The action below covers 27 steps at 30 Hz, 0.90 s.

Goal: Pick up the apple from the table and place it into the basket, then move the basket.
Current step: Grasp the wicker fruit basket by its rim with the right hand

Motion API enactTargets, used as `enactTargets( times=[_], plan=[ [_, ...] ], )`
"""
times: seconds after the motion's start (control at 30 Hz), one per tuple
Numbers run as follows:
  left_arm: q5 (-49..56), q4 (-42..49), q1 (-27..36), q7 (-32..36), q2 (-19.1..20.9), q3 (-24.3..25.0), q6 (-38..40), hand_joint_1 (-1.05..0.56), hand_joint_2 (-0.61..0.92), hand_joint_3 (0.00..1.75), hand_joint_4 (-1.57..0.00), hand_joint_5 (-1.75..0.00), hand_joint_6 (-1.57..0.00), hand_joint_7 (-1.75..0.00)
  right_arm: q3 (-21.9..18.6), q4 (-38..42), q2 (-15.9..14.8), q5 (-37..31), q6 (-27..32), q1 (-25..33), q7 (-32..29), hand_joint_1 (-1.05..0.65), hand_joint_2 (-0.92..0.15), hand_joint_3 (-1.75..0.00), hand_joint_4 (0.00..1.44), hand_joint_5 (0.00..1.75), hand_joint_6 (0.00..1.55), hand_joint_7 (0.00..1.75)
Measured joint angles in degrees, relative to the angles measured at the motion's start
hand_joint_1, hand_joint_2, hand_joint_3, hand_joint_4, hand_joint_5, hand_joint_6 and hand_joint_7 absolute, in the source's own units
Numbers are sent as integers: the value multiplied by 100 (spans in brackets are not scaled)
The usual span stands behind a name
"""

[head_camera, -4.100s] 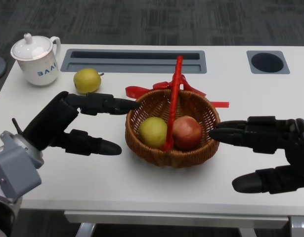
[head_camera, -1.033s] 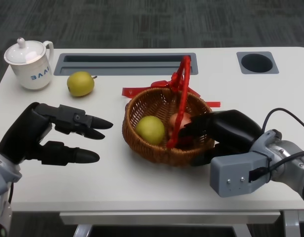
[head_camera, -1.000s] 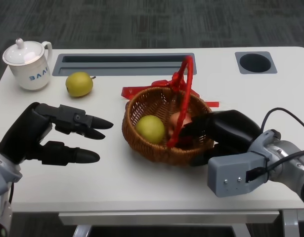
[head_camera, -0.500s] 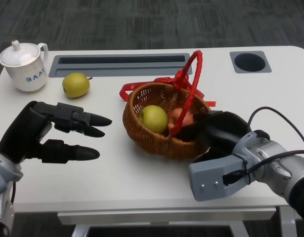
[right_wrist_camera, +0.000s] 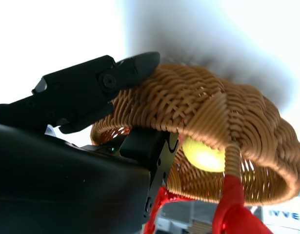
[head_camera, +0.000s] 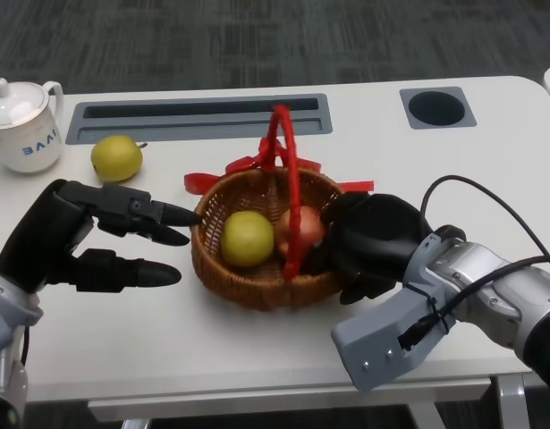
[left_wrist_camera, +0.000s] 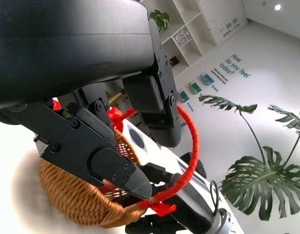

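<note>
The wicker basket (head_camera: pixel 248 290) with a red handle (head_camera: pixel 288 179) stands mid-table, holding the red apple (head_camera: pixel 300 228) and a yellow-green fruit (head_camera: pixel 247 239). My right hand (head_camera: pixel 373 241) is closing on the basket's right rim, fingers inside and outside the wall. My left hand (head_camera: pixel 87 237) hovers open just left of the basket, its upper fingertip at the rim. The left wrist view shows the left hand's fingers (left_wrist_camera: pixel 91 156) beside the basket (left_wrist_camera: pixel 71 190). The right wrist view shows fingers (right_wrist_camera: pixel 91 92) on either side of the weave (right_wrist_camera: pixel 213 112).
A second yellow-green fruit (head_camera: pixel 115 157) lies at the back left beside a white lidded mug (head_camera: pixel 22 134). A grey slotted tray (head_camera: pixel 198 116) and a round grey hole (head_camera: pixel 437 107) are set into the table's far side. A red ribbon lies behind the basket.
The camera has shifted. My right hand moved down to the basket's rim. The left hand has stayed open.
</note>
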Motion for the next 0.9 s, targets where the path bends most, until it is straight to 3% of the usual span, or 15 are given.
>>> enactTargets(
  times=[0.1, 0.27, 0.47, 0.5, 0.6, 0.63, 0.77, 0.9],
  plan=[
    [6, -1, 0, 18, -8, 1, -13, -42, 73, 0, -129, -1, -114, -1, 19, -399, -127, -118, -24, -4, 263, -20, -75, -1, 100, 76, 107, 1],
    [7, 0, -8, 71, -17, 6, -66, -44, 73, 0, -129, -1, -115, 0, -103, -1041, -258, -122, 24, 80, 746, -19, -75, 0, 88, 99, 101, 1],
    [-8, 0, -15, 71, -29, 21, -68, -43, 73, 0, -129, 0, -114, 0, -235, -954, -224, 40, -154, 195, 959, -29, -83, -3, 90, 101, 93, 0],
    [-9, 0, -15, 71, -29, 30, -68, -42, 73, 0, -128, 0, -114, 0, -236, -877, -213, 23, -205, 203, 842, -34, -85, -7, 91, 112, 96, 4],
    [-9, 0, -15, 72, -26, 77, -71, -39, 73, 0, -126, 0, -113, 0, -198, -450, -180, -221, -459, 187, 32, -44, -91, -21, 87, 159, 92, 54],
    [-11, 0, -15, 72, -25, 93, -75, -39, 73, 0, -126, 0, -113, 0, -185, -279, -164, -287, -573, 179, -224, -44, -92, -20, 85, 167, 90, 63],
    [-37, 0, -15, 72, -23, 121, -93, -40, 74, 0, -126, 0, -113, 0, -205, 338, -83, -263, -1081, 124, -643, -42, -92, -12, 80, 174, 104, 26],
    [-55, -1, -15, 70, -23, 125, -95, -39, 73, 0, -126, 0, -113, 0, -231, 798, -52, -185, -1440, -24, -800, -42, -92, -6, 79, 174, 108, 12]
  ],
)
